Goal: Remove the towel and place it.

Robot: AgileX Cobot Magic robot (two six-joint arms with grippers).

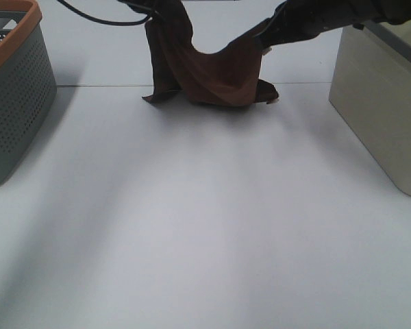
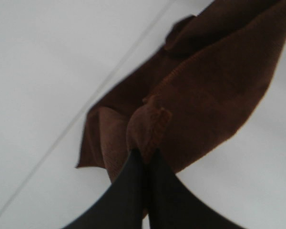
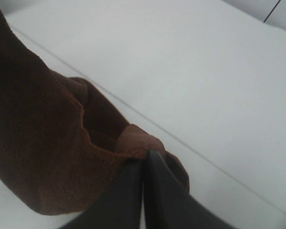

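Note:
The dark reddish-brown towel (image 1: pixel 212 72) hangs between my two grippers at the far middle of the white table, its lower folds touching the tabletop. My left gripper (image 1: pixel 166 15) is shut on its left upper corner; in the left wrist view the fingers (image 2: pixel 144 160) pinch a fold of towel (image 2: pixel 205 90). My right gripper (image 1: pixel 264 41) is shut on the right upper corner; in the right wrist view the closed fingers (image 3: pixel 143 160) pinch the towel (image 3: pixel 38 143). A small white tag (image 1: pixel 274 101) shows at the lower right corner.
A grey perforated basket with an orange rim (image 1: pixel 14 89) stands at the left edge. A beige bin (image 1: pixel 383 103) stands at the right edge. A seam line (image 1: pixel 89 86) crosses the table under the towel. A black cable (image 1: pixel 103 19) hangs at the back.

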